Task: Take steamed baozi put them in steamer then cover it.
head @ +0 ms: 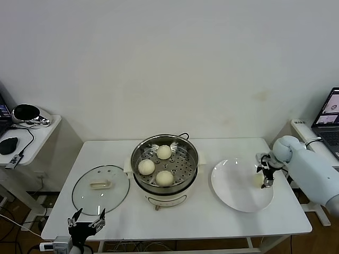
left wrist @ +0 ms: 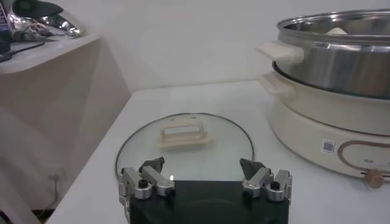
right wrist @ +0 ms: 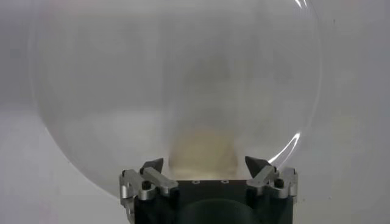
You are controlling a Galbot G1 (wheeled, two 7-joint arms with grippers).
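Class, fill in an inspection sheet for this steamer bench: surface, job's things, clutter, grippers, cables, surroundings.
Surface: white table.
Job's things: three baozi in steamer; fourth baozi on plate; cover flat, left of steamer.
Clutter: nothing seen.
Grippers: left gripper open, near cover; right gripper over plate, fingers either side of fourth baozi, not gripping.
Cables: cord behind steamer.
Surroundings: side tables; mouse; laptop.
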